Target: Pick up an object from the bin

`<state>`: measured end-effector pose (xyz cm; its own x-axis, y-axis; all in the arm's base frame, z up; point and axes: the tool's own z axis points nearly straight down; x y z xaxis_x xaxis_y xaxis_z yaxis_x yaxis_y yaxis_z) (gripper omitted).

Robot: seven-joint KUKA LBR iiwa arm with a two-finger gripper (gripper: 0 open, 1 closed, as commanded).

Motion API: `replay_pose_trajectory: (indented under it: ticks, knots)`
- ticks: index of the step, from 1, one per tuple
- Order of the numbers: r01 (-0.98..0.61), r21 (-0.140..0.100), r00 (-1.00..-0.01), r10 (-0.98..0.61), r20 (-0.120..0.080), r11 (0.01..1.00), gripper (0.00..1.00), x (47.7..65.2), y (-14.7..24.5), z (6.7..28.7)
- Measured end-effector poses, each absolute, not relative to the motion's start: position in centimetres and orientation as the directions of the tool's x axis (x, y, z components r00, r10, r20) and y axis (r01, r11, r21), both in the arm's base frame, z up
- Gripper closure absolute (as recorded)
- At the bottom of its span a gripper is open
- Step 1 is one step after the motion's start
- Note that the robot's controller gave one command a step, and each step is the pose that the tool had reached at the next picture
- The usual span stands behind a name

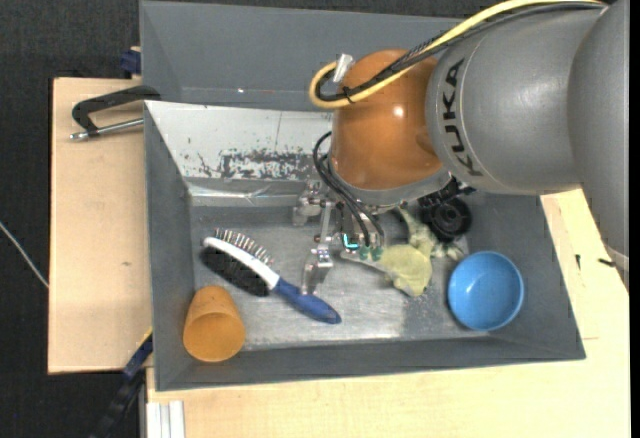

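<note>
Gripper [325,251] sits low in the middle of the bin [165,226], hanging beneath the orange cover [385,126] on the wrist of the arm [540,106]. You see its metal end down near the floor, but the cover and the clutter of cabling above hide much of it. You cannot tell whether it is spread or closed, and nothing can be made out held in it.

Nearest thing: a brush [240,269] with a black head, white bristles and a blue handle [308,304]. It lies flat on the floor and slantwise, head to the view's left, handle running down toward the front wall. The gripper's tip is just beside the handle, above its upper end; whether it touches you cannot tell.

Close on the gripper's other side lies a pale yellow crumpled lump [408,268]. A black round piece [445,214] sits behind the lump, partly under the arm.

Further off:
- blue bowl [485,291], upright, in the front corner at the view's right
- orange cup [212,326], on its side near the front corner at the view's left, just below the brush head

A yellow cable [480,16] loops over the top of the orange cover.
</note>
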<state>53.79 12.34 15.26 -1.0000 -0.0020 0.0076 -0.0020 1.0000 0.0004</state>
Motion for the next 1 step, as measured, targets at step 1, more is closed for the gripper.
replay_pose_trajectory:
  ticks: [1]
  knots:
    - [-0.182,0.001,-0.983,-0.182,-0.007,0.983,0.0,49.76,14.39,7.08]
